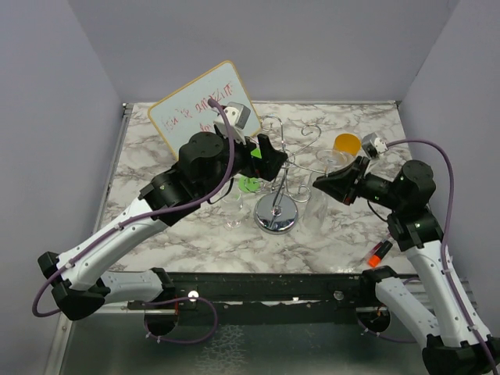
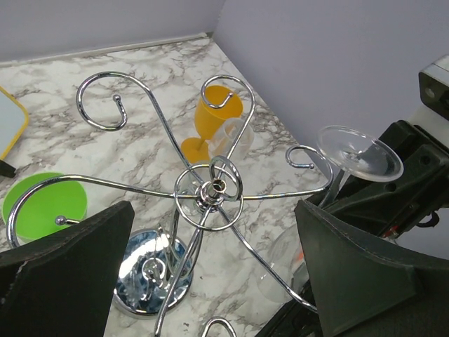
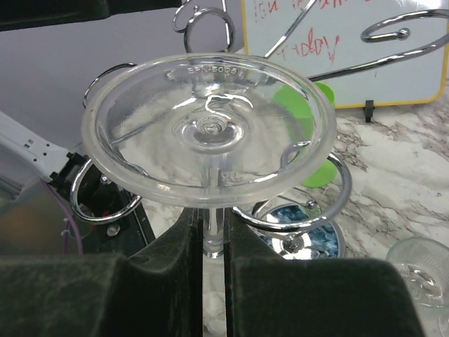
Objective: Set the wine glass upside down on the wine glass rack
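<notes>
Dropping out of sight in the right wrist view, below the black padded fingers [image 3: 105, 295] of the right gripper [image 3: 212, 246]: the bowl of the clear upside-down wine glass [image 3: 208, 130]. Running off the top edge: the yellow-framed whiteboard [image 3: 372, 88], red scrawl reading as illegible. Getting clipped at the lower right: a second clear glass [image 3: 421, 270].

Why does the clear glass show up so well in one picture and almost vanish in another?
Right wrist view: the wine glass fills the frame, sharp, its foot catching highlights above the right hand. Top view: even light, faint shadows, so clear glass melts into the marble table. Left wrist view: the chrome rack throws bright glare streaks.
</notes>
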`<action>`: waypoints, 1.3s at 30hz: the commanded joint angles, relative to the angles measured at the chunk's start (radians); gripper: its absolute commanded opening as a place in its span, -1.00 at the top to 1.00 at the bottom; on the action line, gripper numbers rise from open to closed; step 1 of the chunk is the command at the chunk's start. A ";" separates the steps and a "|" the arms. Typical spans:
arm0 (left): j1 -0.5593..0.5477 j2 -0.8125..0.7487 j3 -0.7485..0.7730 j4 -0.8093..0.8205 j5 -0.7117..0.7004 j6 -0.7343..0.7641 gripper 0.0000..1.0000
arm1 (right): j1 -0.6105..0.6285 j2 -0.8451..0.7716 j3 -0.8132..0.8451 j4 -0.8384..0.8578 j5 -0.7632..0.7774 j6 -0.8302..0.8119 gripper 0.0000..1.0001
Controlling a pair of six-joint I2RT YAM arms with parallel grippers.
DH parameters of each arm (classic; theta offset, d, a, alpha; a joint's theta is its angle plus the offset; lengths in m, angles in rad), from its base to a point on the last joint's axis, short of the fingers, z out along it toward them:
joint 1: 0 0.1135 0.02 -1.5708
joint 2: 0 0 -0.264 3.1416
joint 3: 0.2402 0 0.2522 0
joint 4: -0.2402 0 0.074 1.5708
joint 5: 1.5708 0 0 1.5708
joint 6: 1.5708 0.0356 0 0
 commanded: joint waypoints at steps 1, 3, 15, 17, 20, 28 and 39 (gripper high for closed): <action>-0.006 0.006 0.039 0.000 -0.012 -0.008 -0.98 | 0.064 -0.006 0.042 0.018 0.040 -0.052 0.99; -0.004 0.004 0.040 0.005 -0.012 -0.004 -0.98 | 0.084 -0.013 0.036 0.017 0.058 -0.065 0.98; -0.005 0.013 0.044 0.030 0.014 0.000 -0.98 | 0.151 -0.020 -0.017 0.022 0.120 -0.111 0.99; -0.004 0.017 0.045 0.031 0.014 0.000 -0.98 | 0.181 -0.017 -0.026 0.012 0.147 -0.126 0.99; -0.004 0.023 0.051 0.033 0.013 0.001 -0.98 | 0.217 -0.011 -0.033 0.016 0.189 -0.134 0.99; -0.004 0.024 0.048 0.033 0.008 0.001 -0.98 | 0.285 0.018 -0.041 0.035 0.232 -0.146 0.99; -0.004 0.020 0.041 0.033 -0.002 0.000 -0.98 | 0.340 0.049 -0.059 0.055 0.197 -0.157 0.99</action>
